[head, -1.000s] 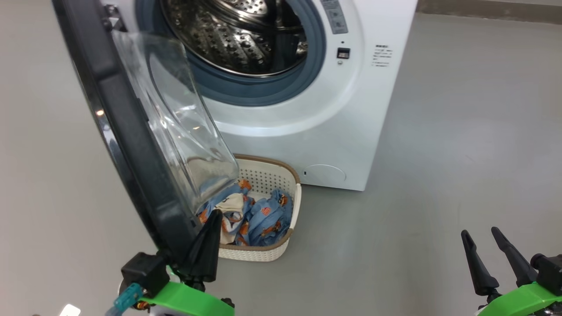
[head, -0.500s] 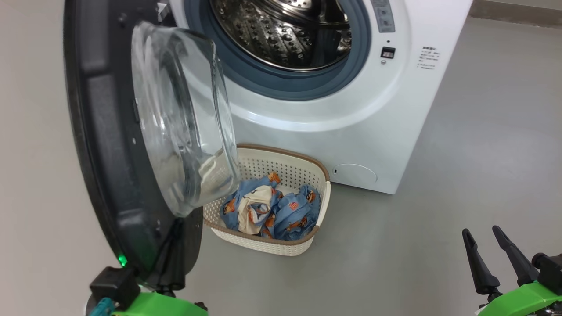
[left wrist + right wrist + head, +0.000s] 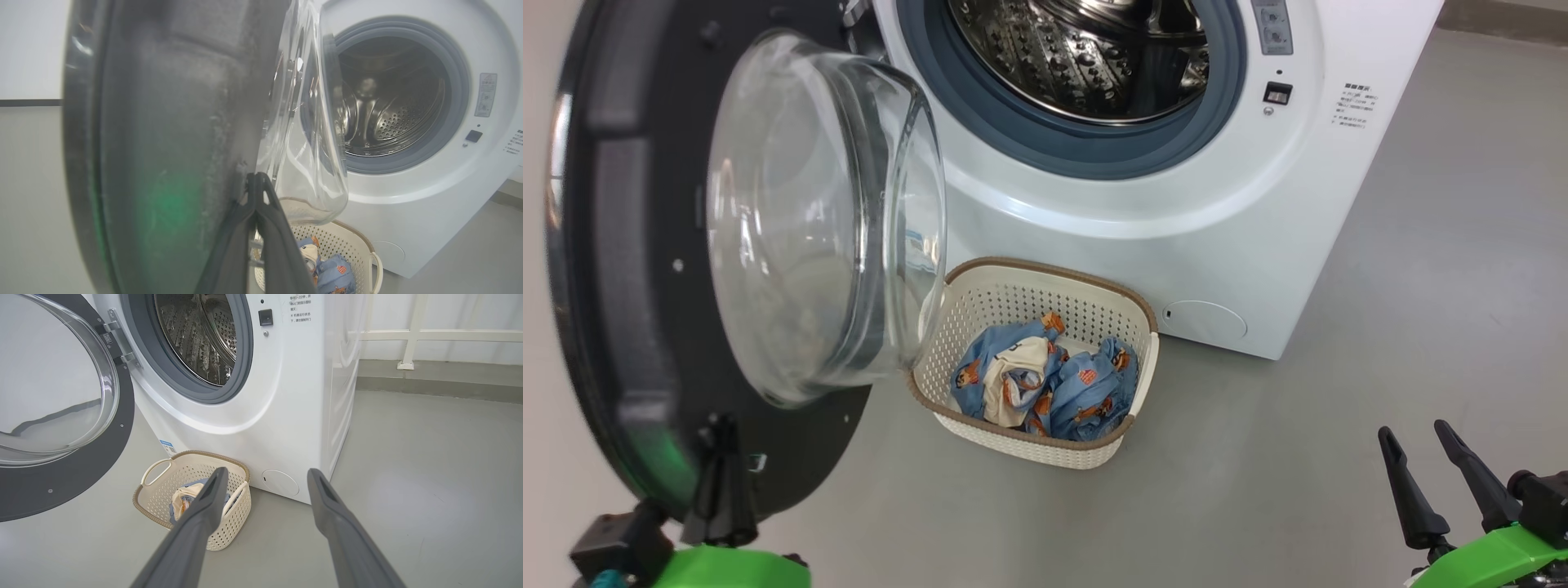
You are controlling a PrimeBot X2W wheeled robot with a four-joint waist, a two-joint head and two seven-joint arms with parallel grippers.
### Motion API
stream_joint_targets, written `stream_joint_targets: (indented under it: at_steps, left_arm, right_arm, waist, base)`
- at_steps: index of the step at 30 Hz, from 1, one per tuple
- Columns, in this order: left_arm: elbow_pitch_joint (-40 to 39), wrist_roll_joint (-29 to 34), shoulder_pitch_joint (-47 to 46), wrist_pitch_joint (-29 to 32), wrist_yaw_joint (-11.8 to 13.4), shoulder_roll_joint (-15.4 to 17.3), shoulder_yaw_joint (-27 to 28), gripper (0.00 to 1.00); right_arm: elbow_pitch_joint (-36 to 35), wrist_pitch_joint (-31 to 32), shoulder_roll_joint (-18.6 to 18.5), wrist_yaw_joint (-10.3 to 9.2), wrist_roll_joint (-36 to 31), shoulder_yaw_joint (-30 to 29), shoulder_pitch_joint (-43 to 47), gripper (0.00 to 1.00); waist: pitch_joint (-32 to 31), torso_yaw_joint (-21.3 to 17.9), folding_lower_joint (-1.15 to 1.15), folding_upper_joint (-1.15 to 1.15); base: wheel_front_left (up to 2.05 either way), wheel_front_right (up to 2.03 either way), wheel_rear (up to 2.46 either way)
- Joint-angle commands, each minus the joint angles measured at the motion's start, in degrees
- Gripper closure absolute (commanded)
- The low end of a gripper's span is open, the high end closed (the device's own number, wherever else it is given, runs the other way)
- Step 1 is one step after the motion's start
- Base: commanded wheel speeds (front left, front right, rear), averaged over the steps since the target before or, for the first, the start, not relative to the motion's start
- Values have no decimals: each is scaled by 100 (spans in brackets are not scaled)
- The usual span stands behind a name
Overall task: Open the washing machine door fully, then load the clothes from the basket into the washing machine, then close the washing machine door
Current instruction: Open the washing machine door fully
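**Left gripper** (image 3: 717,425): fingers pressed together, nothing between them. Head view: they point up at the lower edge of the washing machine door (image 3: 629,286). Left wrist view: the joined tips (image 3: 256,176) sit at the door's black inner ring (image 3: 163,143), just below the glass bowl. Contact cannot be confirmed. A green glow lies on the ring.

**Right gripper** (image 3: 1413,430): fingers spread apart, holding nothing, low at the right and well clear of the machine. Right wrist view: its fingers (image 3: 267,473) frame the machine's lower front corner.

**Door**: swung out to the left, with the glass bowl (image 3: 800,220) bulging toward the machine. Right wrist view adds the metal hinge (image 3: 116,339) that joins the door to the cabinet.

**Washing machine** (image 3: 1176,245): white, its opening uncovered. The grey gasket (image 3: 1029,139) rings the perforated steel drum (image 3: 1094,49). Left wrist view looks straight into the drum (image 3: 388,114), which is bare inside. Right wrist view adds a blue label (image 3: 167,446) at the lower corner and the cabinet's side panel. Beyond these is a white railing (image 3: 408,335).

**Basket** (image 3: 1045,269): on the grey floor (image 3: 1339,449), just in front of the machine, below the door's bowl. Right wrist view shows its loop handle (image 3: 157,471).

**Clothes** (image 3: 1045,384): heaped in the basket, blue print with a cream piece.
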Motion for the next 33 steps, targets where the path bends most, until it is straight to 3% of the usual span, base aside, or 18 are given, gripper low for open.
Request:
stream_joint_targets:
  at_steps: [1, 18, 33]
  left_arm:
    - [-108, 49, -270, -46, 85, 209, 381, 100]
    - [643, 285, -1112, -46, 55, 613, 1644, 100]
    - [1818, 491, -2168, -46, -242, 1218, 2719, 100]
  right_arm:
    - [-155, -70, -145, 9, -49, 123, -131, 0]
    - [-209, -70, -249, 9, -49, 155, -296, 0]
    - [-299, -70, -380, 9, -46, 199, -617, 0]
  waist:
    - [26, 15, 0, 0]
    - [398, 4, 0, 0]
    - [971, -134, 0, 0]
  base:
    - [0, 0, 0]
    - [0, 0, 0]
    - [0, 0, 0]
